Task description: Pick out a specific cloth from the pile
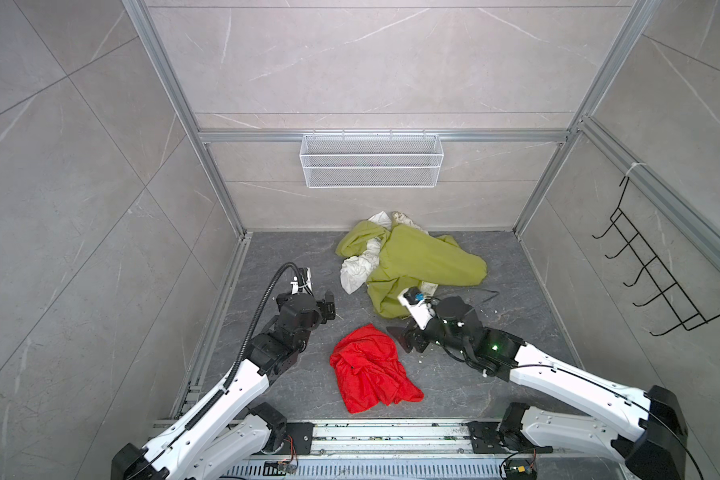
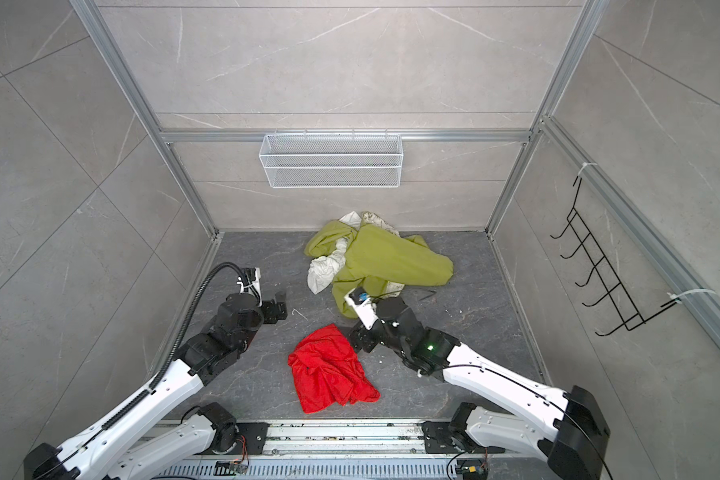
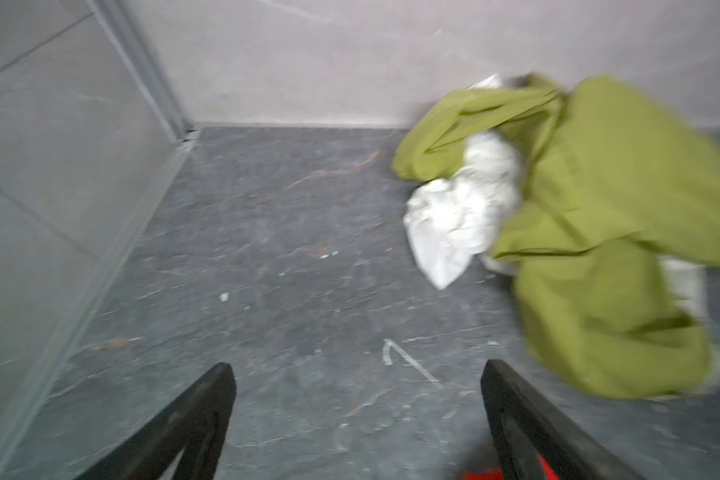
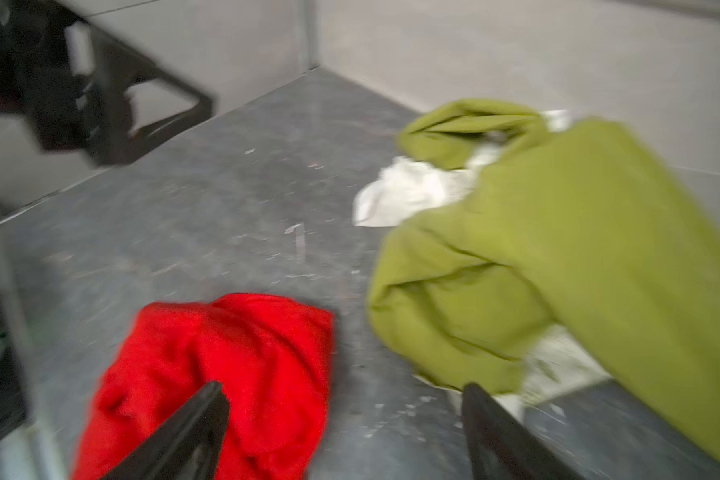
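left arm extended forward | left claw (image 3: pixel 356 368) jaws wide apart, nothing gripped | right arm angled inward toward centre | right claw (image 4: pixel 344 388) jaws wide apart, nothing gripped

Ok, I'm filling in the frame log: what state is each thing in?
pile, heaped loosely on the floor.
red cloth, crumpled on the floor, apart from the pile, unheld.
left tool, open, empty.
right tool, open, empty, beside the red cloth.
wire basket, hanging, empty.

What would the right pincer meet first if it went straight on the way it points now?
Probably bare floor, in the gap between the red cloth and the olive-green pile; blur makes depth unsure.
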Tool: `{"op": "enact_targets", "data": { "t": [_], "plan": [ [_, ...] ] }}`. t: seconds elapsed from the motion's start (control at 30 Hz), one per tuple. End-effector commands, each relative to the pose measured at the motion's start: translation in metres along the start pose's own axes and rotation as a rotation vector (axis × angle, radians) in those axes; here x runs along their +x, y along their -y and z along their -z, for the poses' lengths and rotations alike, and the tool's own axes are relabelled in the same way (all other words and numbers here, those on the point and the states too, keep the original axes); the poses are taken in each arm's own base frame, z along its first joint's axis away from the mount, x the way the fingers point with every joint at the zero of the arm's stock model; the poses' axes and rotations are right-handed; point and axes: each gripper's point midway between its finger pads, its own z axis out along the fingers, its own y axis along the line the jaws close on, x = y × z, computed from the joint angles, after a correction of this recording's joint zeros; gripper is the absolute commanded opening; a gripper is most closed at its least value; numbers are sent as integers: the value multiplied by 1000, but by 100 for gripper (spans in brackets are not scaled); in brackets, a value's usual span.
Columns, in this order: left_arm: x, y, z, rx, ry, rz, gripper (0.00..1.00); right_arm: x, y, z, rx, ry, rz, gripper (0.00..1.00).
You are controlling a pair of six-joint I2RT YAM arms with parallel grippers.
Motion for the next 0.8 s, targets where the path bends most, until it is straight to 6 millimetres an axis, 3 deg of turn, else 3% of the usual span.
{"op": "enact_targets", "data": {
  "t": [0.0,0.1,0.13,0.2,0.33,0.47,0.5,0.53,0.57,0.63,0.7,0.77],
  "plan": [
    [32,-57,-32,-238,-100,-90,92,-3,90,25,462,147,-68,100],
    [59,-82,-59,-237,-181,-37,91,24,119,18,574,97,189,100],
    [64,-86,-67,-224,-185,-33,91,38,140,15,671,36,209,100],
    [70,-85,-82,-180,-165,-21,91,63,177,8,777,-41,151,100],
    [66,-77,-104,-104,-92,-6,90,104,228,6,923,28,-20,100],
    [46,-71,-110,-36,58,-2,91,117,228,-7,778,88,-127,99],
    [45,-71,-112,-30,75,-22,91,125,241,-1,788,135,-193,99],
    [48,-75,-115,-27,89,-15,91,138,247,-1,734,154,-247,100],
    [52,-81,-119,-37,92,7,90,138,255,-2,735,173,-272,99],
    [65,-99,-128,-65,82,97,90,149,264,-12,727,32,-328,99],
    [65,-101,-129,-45,78,118,98,142,267,-7,768,109,-297,99],
    [64,-102,-130,-49,88,119,98,147,264,-13,746,46,-311,99]
  ]
}}
